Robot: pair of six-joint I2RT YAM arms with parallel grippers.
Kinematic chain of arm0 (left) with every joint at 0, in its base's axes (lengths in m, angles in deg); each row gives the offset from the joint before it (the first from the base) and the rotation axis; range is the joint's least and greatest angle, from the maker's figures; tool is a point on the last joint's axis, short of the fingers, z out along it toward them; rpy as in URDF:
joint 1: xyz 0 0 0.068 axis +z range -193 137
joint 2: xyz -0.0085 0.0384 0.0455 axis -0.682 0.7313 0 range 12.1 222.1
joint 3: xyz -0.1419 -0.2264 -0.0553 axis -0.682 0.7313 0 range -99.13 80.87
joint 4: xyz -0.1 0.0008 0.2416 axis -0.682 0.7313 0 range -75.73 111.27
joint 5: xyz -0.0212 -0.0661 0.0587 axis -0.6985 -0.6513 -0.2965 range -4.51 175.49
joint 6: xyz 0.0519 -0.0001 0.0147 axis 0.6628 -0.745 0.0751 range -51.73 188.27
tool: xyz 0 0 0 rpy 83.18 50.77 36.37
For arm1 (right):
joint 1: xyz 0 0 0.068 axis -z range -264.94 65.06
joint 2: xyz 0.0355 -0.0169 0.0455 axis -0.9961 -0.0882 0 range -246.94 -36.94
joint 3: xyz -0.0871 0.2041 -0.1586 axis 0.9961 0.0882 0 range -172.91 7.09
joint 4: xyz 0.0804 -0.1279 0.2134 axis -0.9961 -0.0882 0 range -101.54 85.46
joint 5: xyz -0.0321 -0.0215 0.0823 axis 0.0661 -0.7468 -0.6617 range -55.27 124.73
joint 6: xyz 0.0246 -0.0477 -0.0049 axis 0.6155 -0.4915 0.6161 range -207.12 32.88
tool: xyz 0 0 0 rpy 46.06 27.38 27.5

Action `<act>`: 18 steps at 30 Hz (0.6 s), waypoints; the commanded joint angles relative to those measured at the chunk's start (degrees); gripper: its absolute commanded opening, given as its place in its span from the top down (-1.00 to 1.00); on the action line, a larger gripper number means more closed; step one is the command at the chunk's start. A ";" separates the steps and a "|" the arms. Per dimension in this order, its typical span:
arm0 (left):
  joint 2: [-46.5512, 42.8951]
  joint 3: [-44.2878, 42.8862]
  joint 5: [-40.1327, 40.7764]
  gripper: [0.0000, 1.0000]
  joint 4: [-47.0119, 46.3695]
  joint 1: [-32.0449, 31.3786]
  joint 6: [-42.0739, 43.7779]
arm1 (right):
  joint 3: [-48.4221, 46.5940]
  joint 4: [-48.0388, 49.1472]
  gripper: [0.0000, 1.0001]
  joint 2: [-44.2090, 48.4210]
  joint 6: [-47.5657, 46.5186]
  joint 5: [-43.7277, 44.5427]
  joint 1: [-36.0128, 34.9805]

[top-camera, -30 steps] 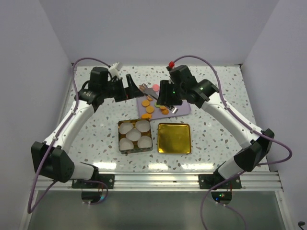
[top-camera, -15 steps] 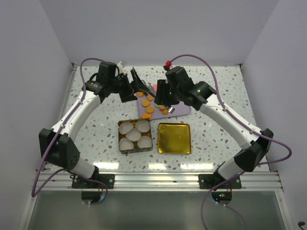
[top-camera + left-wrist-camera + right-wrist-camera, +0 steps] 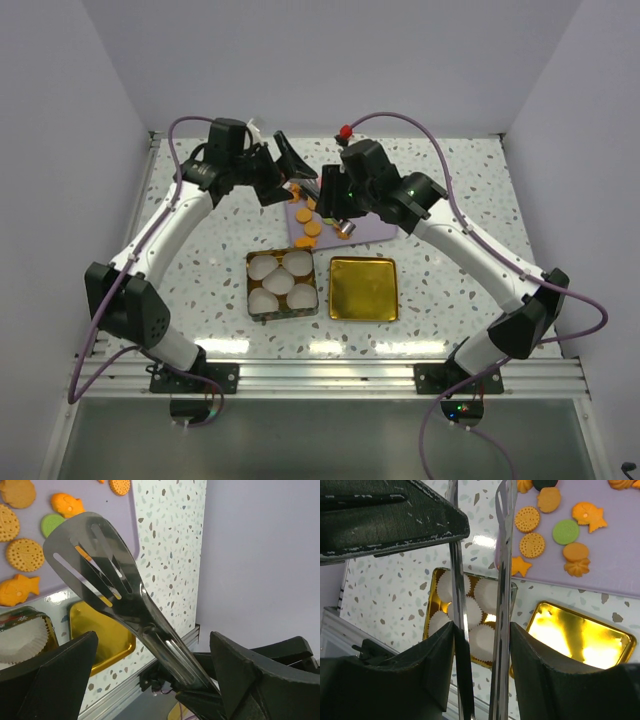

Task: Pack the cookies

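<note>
The cookies (image 3: 312, 228) lie on a lilac mat (image 3: 372, 232) at mid-table. They are mostly round and orange, with fish and star shapes and one green one (image 3: 566, 531); they also show in the left wrist view (image 3: 24, 555). My right gripper (image 3: 333, 205) (image 3: 481, 627) is shut on metal tongs (image 3: 504, 555), whose slotted head (image 3: 95, 545) hangs over the mat's left part. My left gripper (image 3: 290, 172) (image 3: 154, 640) is open, its fingers wide on either side of the tongs without gripping them.
A square tin (image 3: 247, 285) lined with white paper cups sits in front of the mat; it also shows in the right wrist view (image 3: 431, 600). Its gold lid (image 3: 362, 288) (image 3: 580, 635) (image 3: 100, 630) lies to its right. The table's front rail is beyond.
My left arm has swung right and toward the back, bringing its open gripper around the tongs' head. My right gripper has shifted slightly left with the tongs.
</note>
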State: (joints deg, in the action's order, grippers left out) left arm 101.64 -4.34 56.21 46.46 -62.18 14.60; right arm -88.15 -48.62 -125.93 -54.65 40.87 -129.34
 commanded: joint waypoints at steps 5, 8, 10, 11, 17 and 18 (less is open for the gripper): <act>2.22 -2.24 0.45 -0.79 -0.89 -0.86 -3.02 | -3.28 3.64 0.03 0.48 -0.91 1.16 -0.86; 3.36 -2.15 -1.30 -0.51 -2.56 -1.03 -3.11 | -3.64 4.08 0.03 0.48 -1.18 1.25 -1.21; 4.50 -2.86 -2.27 -0.37 -2.57 -1.21 -3.02 | -3.46 4.70 0.04 0.66 -1.53 1.52 -1.48; 4.77 -3.12 -2.45 -0.34 -2.48 -1.47 -2.76 | -3.37 4.70 0.04 0.66 -1.62 1.60 -1.56; 5.56 -3.30 -2.54 0.12 -2.57 -1.74 -2.93 | -2.76 5.05 0.04 0.75 -1.88 1.52 -1.83; 5.65 -3.30 -2.63 0.27 -2.74 -1.74 -3.02 | -2.58 5.23 0.04 0.84 -1.97 1.43 -1.83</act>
State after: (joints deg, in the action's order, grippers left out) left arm 107.04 -5.78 54.57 44.97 -63.69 10.23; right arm -89.00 -47.76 -126.15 -55.51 41.17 -131.18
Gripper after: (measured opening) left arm 0.422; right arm 0.483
